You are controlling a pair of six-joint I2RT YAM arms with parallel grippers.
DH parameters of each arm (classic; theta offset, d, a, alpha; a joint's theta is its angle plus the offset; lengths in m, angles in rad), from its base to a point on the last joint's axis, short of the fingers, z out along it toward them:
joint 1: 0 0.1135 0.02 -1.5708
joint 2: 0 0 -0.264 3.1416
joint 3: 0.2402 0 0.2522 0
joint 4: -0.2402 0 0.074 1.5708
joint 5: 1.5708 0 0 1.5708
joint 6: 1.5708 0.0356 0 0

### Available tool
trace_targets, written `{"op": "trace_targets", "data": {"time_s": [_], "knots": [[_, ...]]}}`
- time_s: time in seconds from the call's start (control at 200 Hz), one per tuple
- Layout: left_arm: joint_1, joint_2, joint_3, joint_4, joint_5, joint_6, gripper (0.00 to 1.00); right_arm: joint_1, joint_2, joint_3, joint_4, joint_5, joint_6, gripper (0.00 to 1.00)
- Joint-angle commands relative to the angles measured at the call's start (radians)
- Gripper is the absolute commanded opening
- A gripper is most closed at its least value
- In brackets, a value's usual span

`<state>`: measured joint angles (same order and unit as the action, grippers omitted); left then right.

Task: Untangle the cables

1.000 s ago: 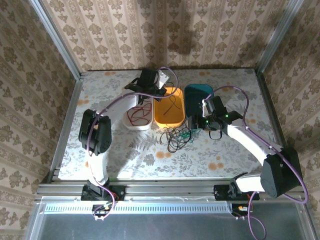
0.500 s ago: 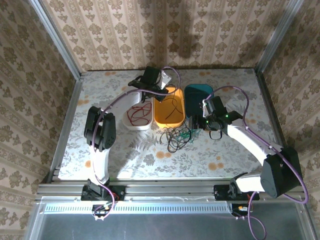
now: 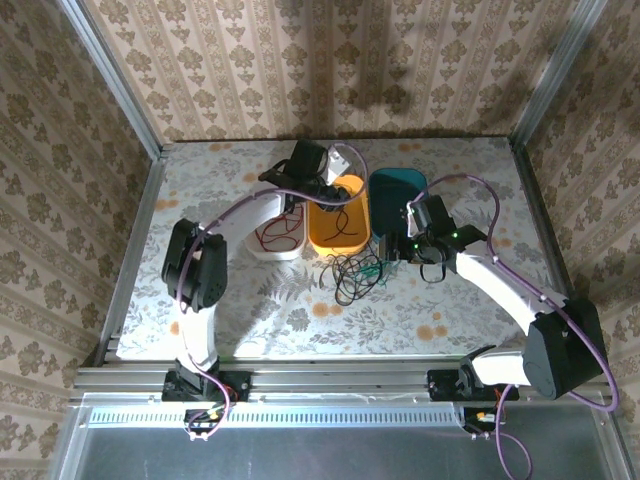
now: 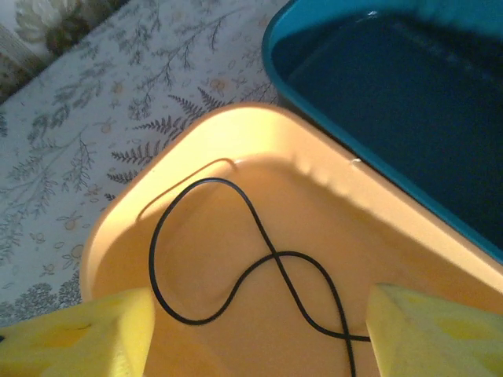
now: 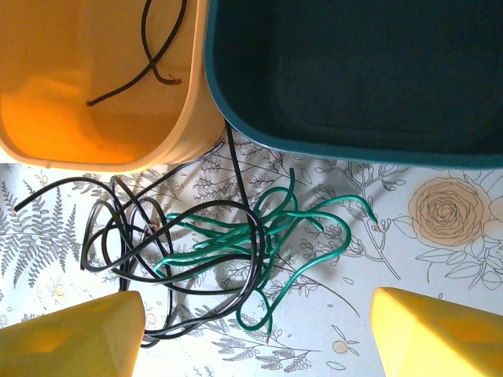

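Nearest the arm bases, on the floral tabletop just in front of the orange tray: a loose tangle of black cables and green cables, looped through one another, green mostly toward the tray's right corner, one black strand reaching up to the tray's right wall. Poised above that tangle, right gripper, yellow fingers spread wide, nothing between them, clear of the wires. Inside the orange tray, a lone black cable, curled in a loose figure-eight on the floor, one bare end near the front. Touching the tray's left side, a white tray with red cables coiled inside. Against the tray's right side, a teal tray, dark floor bare. Farthest back, over the tray's rear end, left gripper, pads wide apart, gripping nothing, just above the lone black cable.
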<state>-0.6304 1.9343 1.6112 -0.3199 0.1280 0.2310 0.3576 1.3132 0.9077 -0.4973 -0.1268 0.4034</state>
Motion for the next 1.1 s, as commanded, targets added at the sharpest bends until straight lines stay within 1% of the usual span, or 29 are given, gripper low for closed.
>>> {"op": "trace_targets", "data": {"time_s": [0.0, 0.08, 0.165, 0.27, 0.335, 0.375, 0.405, 0.45, 0.485, 0.595, 0.66, 0.76, 0.87, 0.98, 1.09], "knots": [[-0.037, -0.134, -0.075, 0.068, 0.002, 0.113, 0.74, 0.001, -0.013, -0.006, -0.009, 0.014, 0.001, 0.77], [-0.063, -0.203, -0.152, 0.023, 0.076, 0.170, 0.74, 0.004, -0.003, -0.006, -0.010, -0.014, -0.019, 0.77], [-0.099, -0.250, -0.220, -0.068, 0.144, 0.210, 0.74, 0.015, 0.018, -0.006, -0.012, -0.039, -0.033, 0.77], [-0.146, -0.270, -0.302, -0.099, 0.150, 0.218, 0.74, 0.037, 0.062, 0.005, -0.026, -0.056, -0.050, 0.76], [-0.174, -0.259, -0.342, -0.068, 0.127, 0.211, 0.72, 0.041, 0.072, 0.005, -0.022, -0.046, -0.040, 0.76], [-0.191, -0.245, -0.356, -0.051, 0.111, 0.212, 0.69, 0.041, 0.072, 0.005, -0.018, -0.031, -0.029, 0.76], [-0.204, -0.232, -0.364, -0.035, 0.099, 0.214, 0.65, 0.040, 0.101, 0.008, -0.020, -0.015, -0.025, 0.76], [-0.219, -0.211, -0.373, -0.009, 0.076, 0.216, 0.58, 0.039, 0.108, 0.016, -0.033, 0.020, -0.016, 0.77], [-0.227, -0.193, -0.373, 0.006, 0.068, 0.217, 0.54, 0.038, 0.113, 0.023, -0.046, 0.045, -0.006, 0.77], [-0.233, -0.141, -0.366, 0.034, 0.071, 0.203, 0.53, 0.030, 0.109, 0.021, -0.069, 0.061, 0.005, 0.77], [-0.233, -0.115, -0.365, 0.044, 0.083, 0.202, 0.48, 0.026, 0.099, 0.012, -0.073, 0.070, 0.013, 0.77], [-0.232, -0.079, -0.360, 0.059, 0.076, 0.197, 0.46, 0.017, 0.087, 0.001, -0.080, 0.082, 0.023, 0.77], [-0.233, -0.050, -0.340, 0.055, 0.075, 0.188, 0.38, 0.014, 0.086, -0.007, -0.081, 0.083, 0.028, 0.77], [-0.232, -0.038, -0.328, 0.046, 0.078, 0.192, 0.25, 0.012, 0.084, -0.009, -0.080, 0.087, 0.031, 0.77], [-0.233, -0.039, -0.323, 0.026, 0.082, 0.203, 0.17, 0.012, 0.085, -0.009, -0.076, 0.083, 0.030, 0.77]]}}
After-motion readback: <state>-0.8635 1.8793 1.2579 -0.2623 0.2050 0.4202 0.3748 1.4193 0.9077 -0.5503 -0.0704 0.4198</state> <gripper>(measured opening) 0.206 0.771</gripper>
